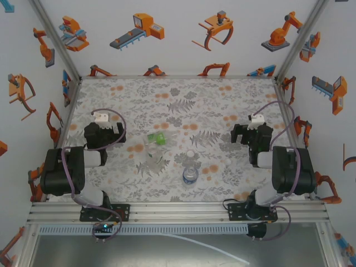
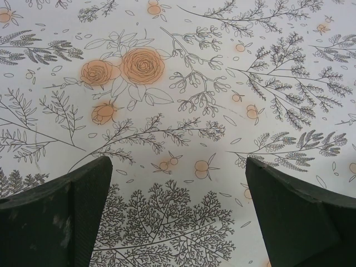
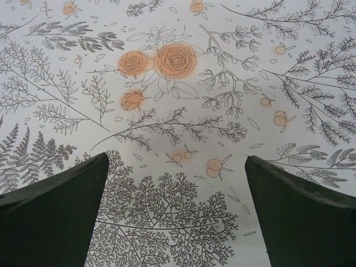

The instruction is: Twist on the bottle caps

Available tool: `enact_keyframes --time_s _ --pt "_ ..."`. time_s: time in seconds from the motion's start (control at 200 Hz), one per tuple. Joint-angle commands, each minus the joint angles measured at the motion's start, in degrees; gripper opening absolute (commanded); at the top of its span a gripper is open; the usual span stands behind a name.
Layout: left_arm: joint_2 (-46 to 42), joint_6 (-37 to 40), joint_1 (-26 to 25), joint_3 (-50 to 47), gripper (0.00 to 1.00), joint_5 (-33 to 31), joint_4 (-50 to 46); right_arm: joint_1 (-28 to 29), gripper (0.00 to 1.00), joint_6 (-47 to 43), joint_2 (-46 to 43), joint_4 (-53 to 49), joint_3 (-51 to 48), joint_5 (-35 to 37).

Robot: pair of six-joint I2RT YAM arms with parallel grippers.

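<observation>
Find the left tool [image 2: 177,167] and the right tool [image 3: 175,161] spread to full width, gripping nothing, each hanging over bare floral tabletop [image 1: 183,94] at its own side. Look mid-tabletop, between the two, for the bottles: green bottle [image 1: 157,139] apparently lying on its side, blue-label bottle [image 1: 190,176] upright nearer the arm bases, and a third clear bottle [image 1: 156,162], faint against the pattern, just on the near side of the green one. Take for a cap [image 1: 191,154], probably, the small whitish dot just beyond the blue-label bottle; cannot make out any other caps for certain.

Expect thin, clear, nearly weightless plastic: easily tipped, easily dented, slick under the fingers. Pinch a bottle across the body, low down, only firmly enough to stop it spinning. Take a cap across its rim from above, square to it, and expect it to skid if nudged. Likely need to stand the green bottle up before capping.
</observation>
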Motion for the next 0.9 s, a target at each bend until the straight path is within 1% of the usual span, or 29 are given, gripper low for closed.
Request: enact_keyframes --time_s 0.0,0.36,0.501,0.896 --pt "-0.5 0.5 0.0 -0.4 0.97 1.3 1.8 0.1 0.99 -1.2 0.0 2.6 -0.2 -0.7" --pt "-0.5 0.4 0.2 -0.4 0.97 1.2 1.8 -0.1 0.99 -1.0 0.0 2.6 -0.1 -0.7" --pt "-0.5 0.3 0.2 -0.4 0.97 1.2 1.7 -0.1 0.99 0.5 0.3 2.2 0.4 2.4" --pt "-0.5 0.3 0.1 -0.4 0.97 1.3 1.8 -0.1 0.99 0.7 0.4 1.7 0.6 2.9"
